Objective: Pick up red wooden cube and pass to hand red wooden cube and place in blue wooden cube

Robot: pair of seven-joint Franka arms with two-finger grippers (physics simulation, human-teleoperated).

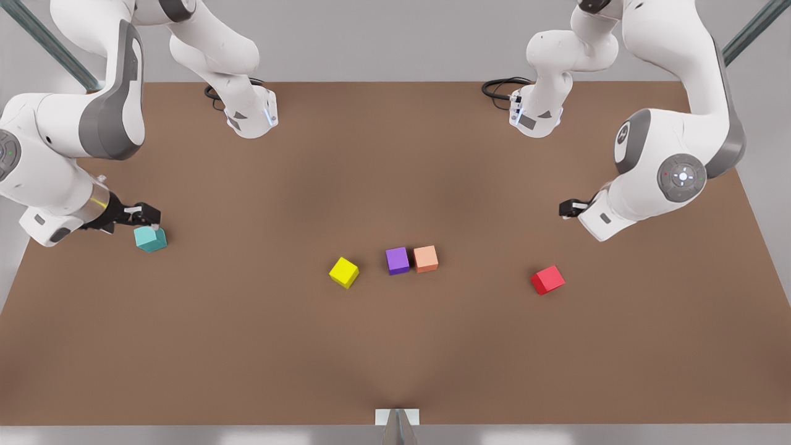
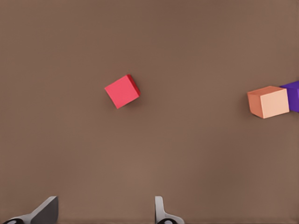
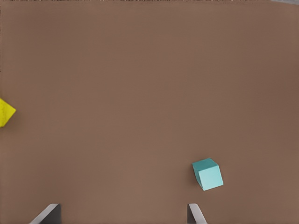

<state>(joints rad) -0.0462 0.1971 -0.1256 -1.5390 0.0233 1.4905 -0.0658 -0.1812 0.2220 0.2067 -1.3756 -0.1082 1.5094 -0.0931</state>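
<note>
The red wooden cube [image 1: 547, 279] [image 2: 122, 91] lies on the brown table toward the front view's right. My left gripper [image 1: 571, 208] [image 2: 103, 214] hangs above the table just behind it, open and holding nothing, its fingertips [image 2: 46, 211] spread wide. The teal blue wooden cube [image 1: 151, 238] [image 3: 208, 173] rests at the front view's left. My right gripper [image 1: 147, 216] [image 3: 122, 215] hovers close over and slightly behind that cube, open and empty, apart from it.
A yellow cube [image 1: 343, 272] [image 3: 5, 112], a purple cube [image 1: 397, 260] [image 2: 293, 95] and a salmon-orange cube [image 1: 426, 258] [image 2: 268, 101] sit mid-table, the last two narrowly apart. Both arm bases [image 1: 250, 114] [image 1: 536, 117] stand at the far edge.
</note>
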